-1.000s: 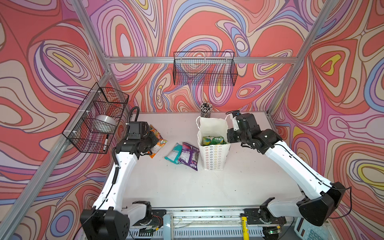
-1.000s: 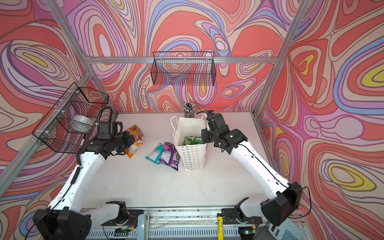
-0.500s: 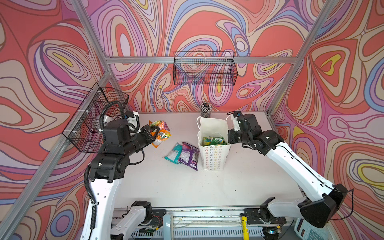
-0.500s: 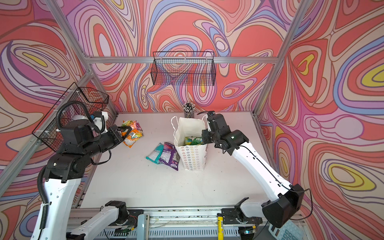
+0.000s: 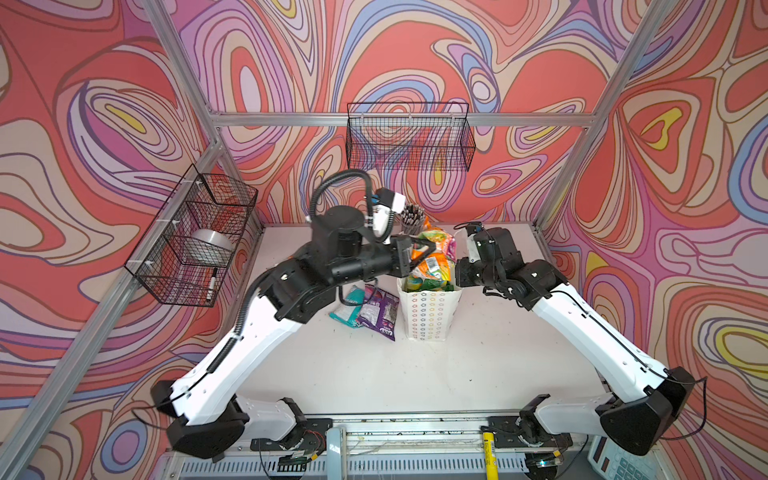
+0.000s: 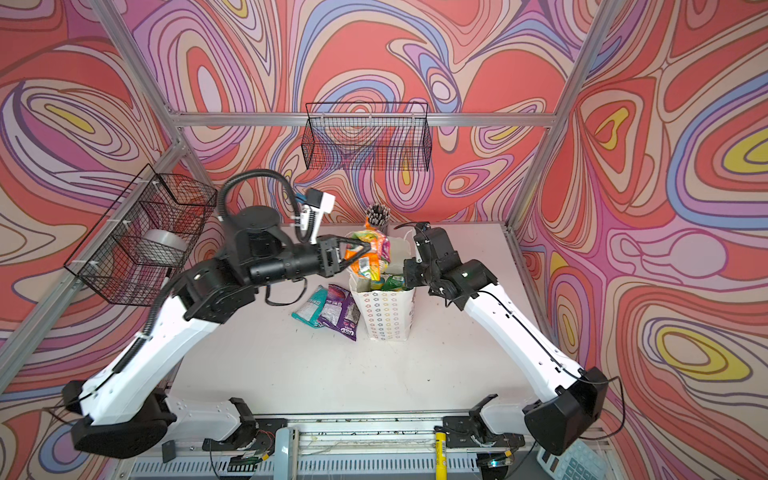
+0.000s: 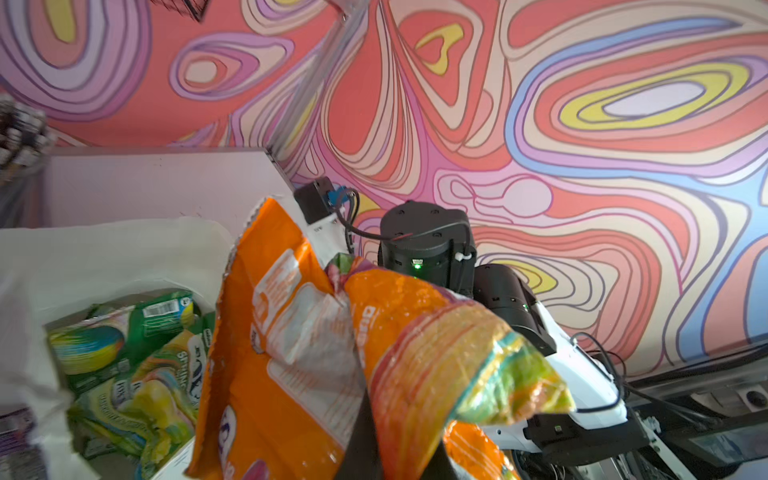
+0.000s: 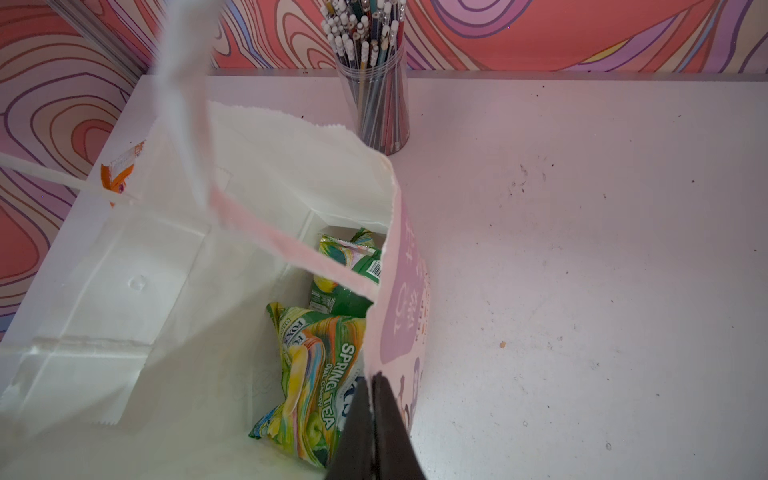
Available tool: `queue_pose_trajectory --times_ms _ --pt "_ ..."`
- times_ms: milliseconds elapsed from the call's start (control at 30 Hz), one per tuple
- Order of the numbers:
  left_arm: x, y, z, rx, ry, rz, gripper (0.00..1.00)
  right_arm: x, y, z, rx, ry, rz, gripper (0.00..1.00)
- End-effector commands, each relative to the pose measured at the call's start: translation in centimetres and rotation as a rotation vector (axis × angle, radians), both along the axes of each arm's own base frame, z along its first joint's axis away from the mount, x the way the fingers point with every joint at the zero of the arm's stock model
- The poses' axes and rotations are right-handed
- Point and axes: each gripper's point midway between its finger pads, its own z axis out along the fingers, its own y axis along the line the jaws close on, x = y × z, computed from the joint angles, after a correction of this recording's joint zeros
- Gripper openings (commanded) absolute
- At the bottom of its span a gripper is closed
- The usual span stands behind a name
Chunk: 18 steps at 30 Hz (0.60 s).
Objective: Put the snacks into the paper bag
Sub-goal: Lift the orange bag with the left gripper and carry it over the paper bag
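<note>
Just below the left hand (image 5: 430,251), the paper bag (image 5: 428,311) stands upright on the tabletop (image 5: 374,374), mouth open. The left hand is clamped on a crumpled orange pouch, which hangs over the mouth with its lower edge near the rim. The right hand (image 8: 372,399) is closed flat on the bag's wall at the rim, on the side opposite the left hand, and appears to hold the mouth open. Green pouches (image 8: 316,361) already lie at the bottom. A teal pouch (image 5: 349,305) and a purple pouch (image 5: 380,309) lie on the tabletop beneath the left forearm, touching each other, just beside the bag.

- **Spill:** the pouch looks about as wide as the mouth. If released high or off-centre, it could catch the rim and slide outside.
- **Loose grip:** the pouch is glossy and pinched, so it may slip free early.
- **Snag:** a handle loop (image 8: 187,124) hangs across the opening near the right hand and could catch a corner.
- **Tip or tear:** the bag is light paper. A downward push on its wall could fold or tip it, or tear it at the right hand's pinch.
- **Crowding:** the two hands sit close together. The pencil cup (image 5: 411,216) stands just beyond the left hand, so a wide swing could knock it.
</note>
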Motion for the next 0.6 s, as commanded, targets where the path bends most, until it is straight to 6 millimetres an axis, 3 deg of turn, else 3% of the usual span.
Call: queue_pose_trajectory --times_ms 0,167,433,567 --pt "1.8 -2.2 0.6 -0.019 -0.044 0.003 0.02 -0.4 0.4 1.4 0.051 -0.031 0.011 0.0" --pt "4.4 -3.9 -2.7 0.064 -0.011 0.036 0.02 -0.7 0.2 1.6 0.055 -0.03 0.01 0.0" --pt "9.4 -3.5 -7.6 0.116 0.111 0.099 0.01 -1.1 0.0 1.5 0.059 -0.033 0.007 0.0" --pt "10.1 -3.2 -8.7 0.131 0.137 0.106 0.01 -1.1 0.0 1.2 0.058 -0.03 0.006 0.0"
